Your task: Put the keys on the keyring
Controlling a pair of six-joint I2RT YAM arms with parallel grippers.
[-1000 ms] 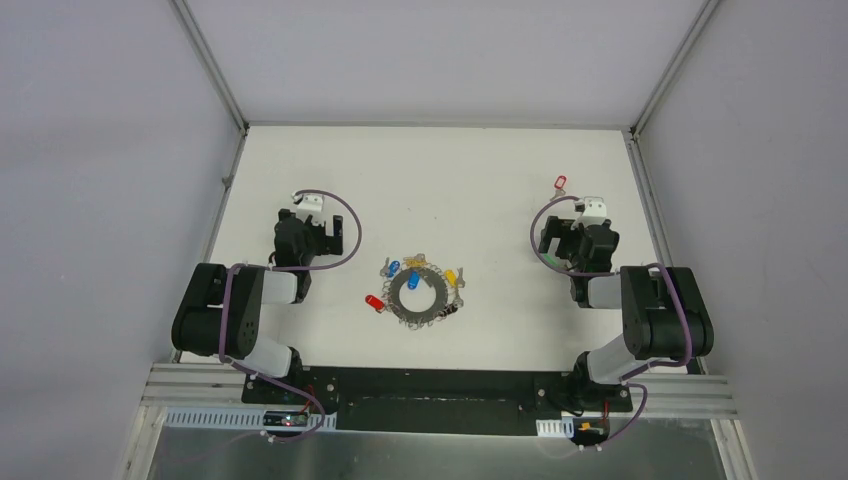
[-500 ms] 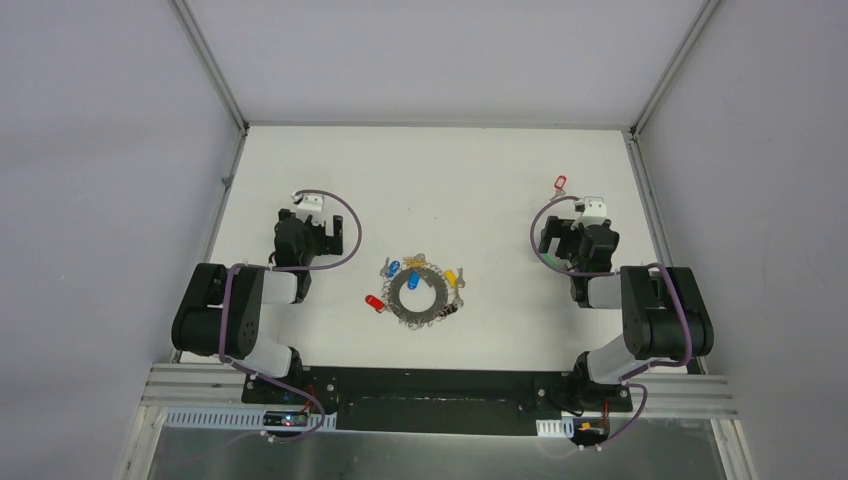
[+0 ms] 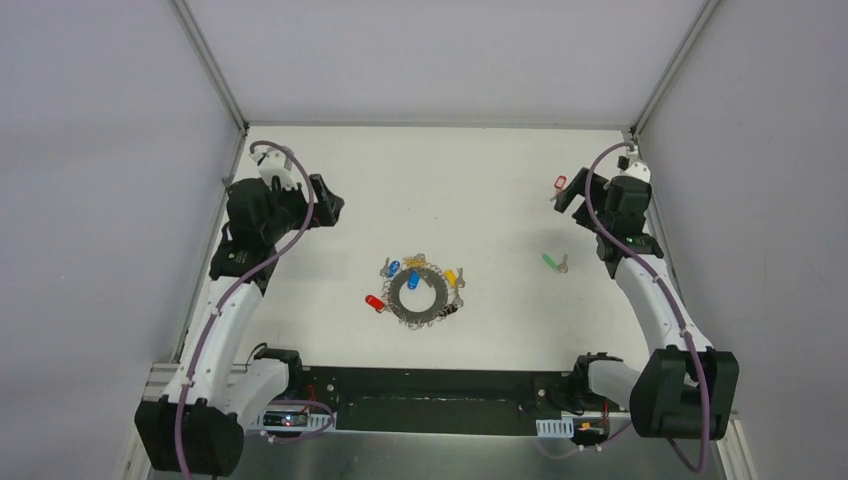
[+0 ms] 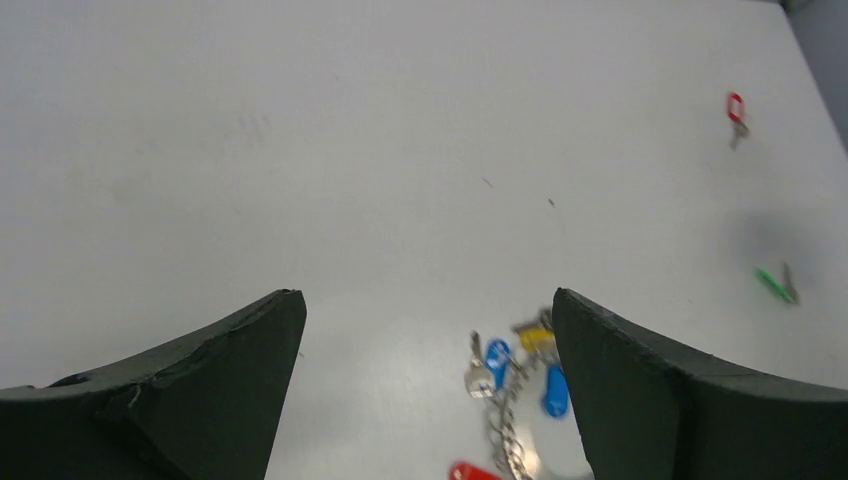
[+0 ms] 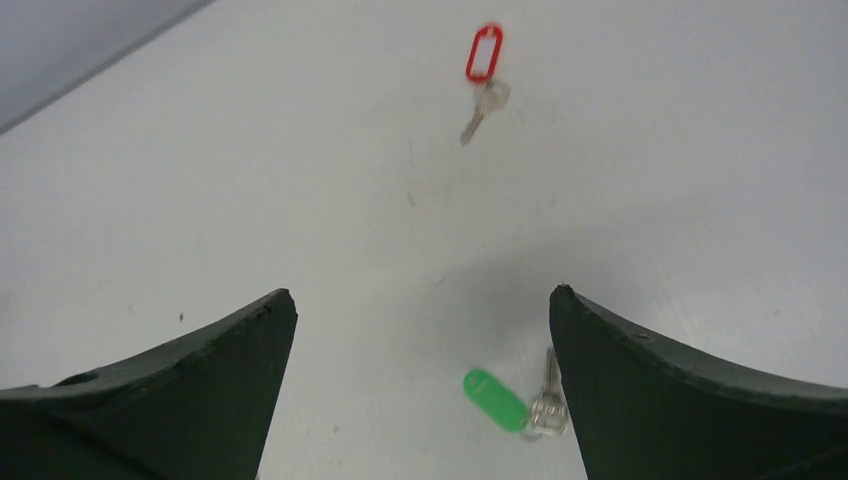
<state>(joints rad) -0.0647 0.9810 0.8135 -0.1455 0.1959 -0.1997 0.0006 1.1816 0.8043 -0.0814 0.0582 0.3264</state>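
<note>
The dark grey keyring [image 3: 417, 293] lies at the table's middle, fringed with small silver rings. Keys with blue [image 3: 394, 267], yellow [image 3: 451, 276] and red [image 3: 373, 302] tags lie around its rim. A green-tagged key [image 3: 553, 262] and a red-tagged key [image 3: 560, 184] lie loose at the right. My left gripper [image 3: 325, 208] is open and empty, raised over the far left. My right gripper [image 3: 568, 198] is open and empty, raised beside the red-tagged key. The left wrist view shows the open gripper [image 4: 425, 300] above the blue tags [image 4: 497, 355]. The right wrist view shows the open gripper [image 5: 420, 295], the green-tagged key [image 5: 497, 400] and the red-tagged key [image 5: 483, 55].
The white table [image 3: 450, 170] is walled by grey panels with aluminium posts at the far corners [image 3: 632, 130]. The arm bases stand on a black rail [image 3: 430, 385] at the near edge.
Both arms have unfolded from their low tucked poses and risen, the left gripper moving to the far left, the right gripper to the far right. The green-tagged key now shows in the open.
</note>
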